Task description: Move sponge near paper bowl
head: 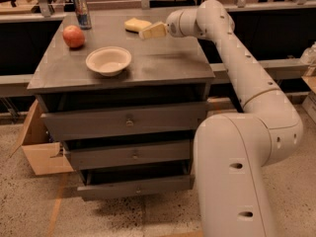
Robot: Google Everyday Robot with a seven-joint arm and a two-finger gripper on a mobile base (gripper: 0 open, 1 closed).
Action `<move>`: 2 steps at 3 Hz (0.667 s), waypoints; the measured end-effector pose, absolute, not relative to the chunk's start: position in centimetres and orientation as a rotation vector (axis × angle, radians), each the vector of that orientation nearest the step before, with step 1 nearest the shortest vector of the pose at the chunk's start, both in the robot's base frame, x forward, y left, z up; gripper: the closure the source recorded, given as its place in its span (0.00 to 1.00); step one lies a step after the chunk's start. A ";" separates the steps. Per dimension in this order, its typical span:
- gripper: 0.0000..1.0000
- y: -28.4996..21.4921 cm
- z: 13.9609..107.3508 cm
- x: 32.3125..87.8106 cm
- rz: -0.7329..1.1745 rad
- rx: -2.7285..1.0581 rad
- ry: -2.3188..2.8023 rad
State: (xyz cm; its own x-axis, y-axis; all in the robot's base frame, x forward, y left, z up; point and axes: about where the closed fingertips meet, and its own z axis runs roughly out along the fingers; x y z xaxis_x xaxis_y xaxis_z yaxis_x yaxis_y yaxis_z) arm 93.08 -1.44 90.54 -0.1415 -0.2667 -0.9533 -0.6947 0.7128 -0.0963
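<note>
The sponge lies flat near the far edge of the table, towards its right side. The end effector, a yellowish wedge on the end of the white arm, reaches in from the right and sits low over the table, with its tip at the sponge's right end. The two overlap in this view and have nearly the same colour, so I cannot tell whether they touch or where one ends and the other begins. I also cannot tell whether the end effector is released, clenched or grasping anything. The bowl stands upright nearer the front and left of centre, well apart from the sponge; its inside looks bare, though the near wall hides part of the bottom. A red apple rests to the bowl's far left, apart from it. Behind the apple a can stands upright at the back left corner, its label too blurred to read. Below the tabletop are three drawers, all three pulled slightly out, their insides dark. A cardboard box sits on the floor at the left, partly hidden by the table. The robot's bulky body fills the lower right and is cut off by the bottom edge.
</note>
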 end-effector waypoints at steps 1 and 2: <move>0.00 -0.8 89.5 94.2 0.422 -0.764 1.738; 0.00 -1.0 88.9 95.7 0.409 -0.681 1.776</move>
State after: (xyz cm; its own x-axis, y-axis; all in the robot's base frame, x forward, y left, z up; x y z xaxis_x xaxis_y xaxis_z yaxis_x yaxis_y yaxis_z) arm 95.67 -1.03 88.94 -0.1984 -0.2410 -0.9500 -0.6319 0.7724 -0.0639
